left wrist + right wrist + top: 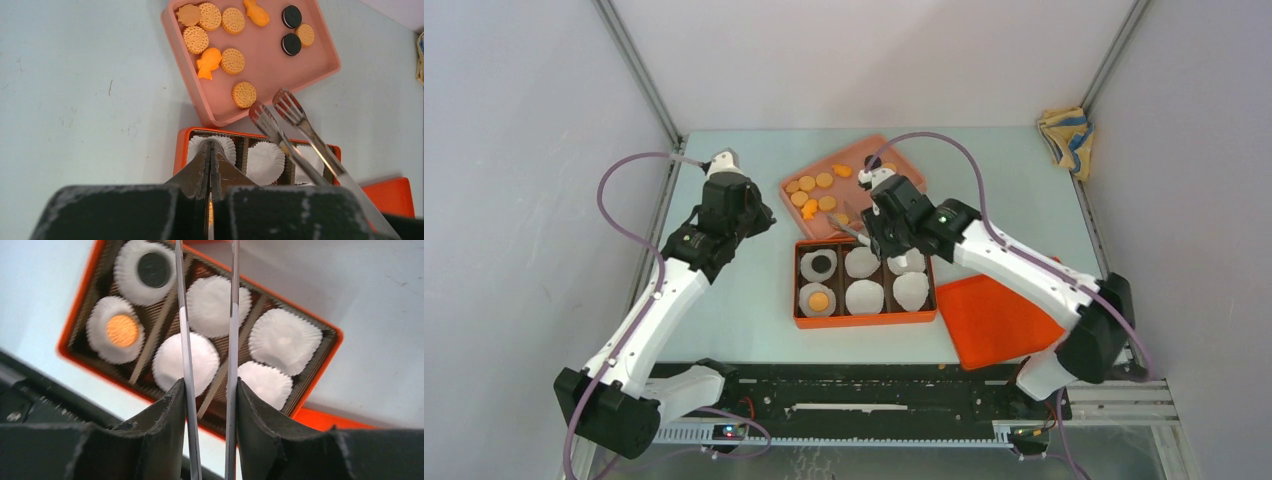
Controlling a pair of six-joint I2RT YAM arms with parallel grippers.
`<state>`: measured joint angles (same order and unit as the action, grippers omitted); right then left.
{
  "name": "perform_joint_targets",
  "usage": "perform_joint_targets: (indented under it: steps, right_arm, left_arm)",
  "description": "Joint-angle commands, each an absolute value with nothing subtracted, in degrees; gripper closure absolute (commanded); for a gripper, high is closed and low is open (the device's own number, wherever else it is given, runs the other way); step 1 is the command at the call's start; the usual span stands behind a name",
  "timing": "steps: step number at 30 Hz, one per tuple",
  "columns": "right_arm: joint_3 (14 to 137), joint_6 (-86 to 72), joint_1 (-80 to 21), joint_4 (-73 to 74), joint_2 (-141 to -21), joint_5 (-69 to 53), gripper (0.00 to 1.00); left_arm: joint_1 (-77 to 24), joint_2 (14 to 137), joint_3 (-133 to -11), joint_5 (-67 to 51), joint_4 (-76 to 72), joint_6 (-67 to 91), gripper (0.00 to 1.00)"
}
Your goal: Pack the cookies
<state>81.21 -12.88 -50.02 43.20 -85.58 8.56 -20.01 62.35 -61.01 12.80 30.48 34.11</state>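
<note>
Right fingers [170, 410] grip tongs [232, 315] over the box [865, 322].
Left fingers [197, 175] press together, empty; cookies [233, 20] lie in the pink tray [280, 70].

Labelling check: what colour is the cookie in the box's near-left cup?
Orange. The cookie shows best in the right wrist view.

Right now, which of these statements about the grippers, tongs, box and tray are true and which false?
1. The right gripper holds tongs. True.
2. Four cups in the box hold cookies. False: two do, a black cookie and an orange cookie.
3. The left gripper is shut. True.
4. The tongs grip a cookie. False: their tips are empty.
5. The tray holds only orange cookies. False: two black ones lie there too.
</note>
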Motion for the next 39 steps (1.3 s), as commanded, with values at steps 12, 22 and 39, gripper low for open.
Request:
perform_joint_targets:
  steps: [12,22,39]
  right_arm:
    - [91.7,-8.8,-44.7,38.2,-101.1,8.9,0.59]
    - [91.2,-11.3,-46.0,41.8,-100.2,7.5,0.56]
    - [92.0,-12.7,-46.9,42.1,-98.4,6.4,0.55]
  left_arm:
    - [-19.8,62.6,-60.1,14.6,29.0,32.8,0.98]
    - [-19.7,63.3,-59.5,12.9,28.3,33.5,0.99]
    - [-19.7,62.7,-59.3,11.2,27.5,33.9,0.99]
